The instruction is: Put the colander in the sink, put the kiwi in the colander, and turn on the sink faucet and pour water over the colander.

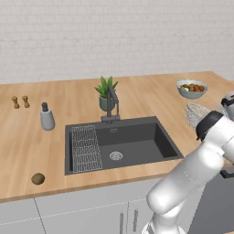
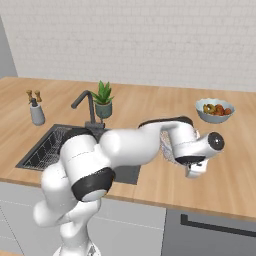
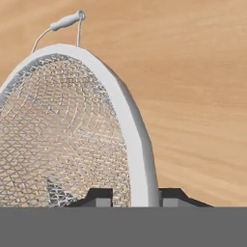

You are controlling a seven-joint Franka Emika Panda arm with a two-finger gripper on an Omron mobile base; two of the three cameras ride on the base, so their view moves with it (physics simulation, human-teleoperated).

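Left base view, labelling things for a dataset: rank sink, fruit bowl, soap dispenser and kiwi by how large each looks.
1. sink
2. fruit bowl and soap dispenser: similar extent, bowl wide, dispenser tall, and the bowl sits farther back, so unranked
3. kiwi

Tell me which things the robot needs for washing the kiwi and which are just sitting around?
Needed: the colander, its rim between the gripper fingertips; the kiwi on the counter; the sink; the sink faucet.

Just sitting around: wire rack, potted plant, soap dispenser, two brown shakers, fruit bowl.
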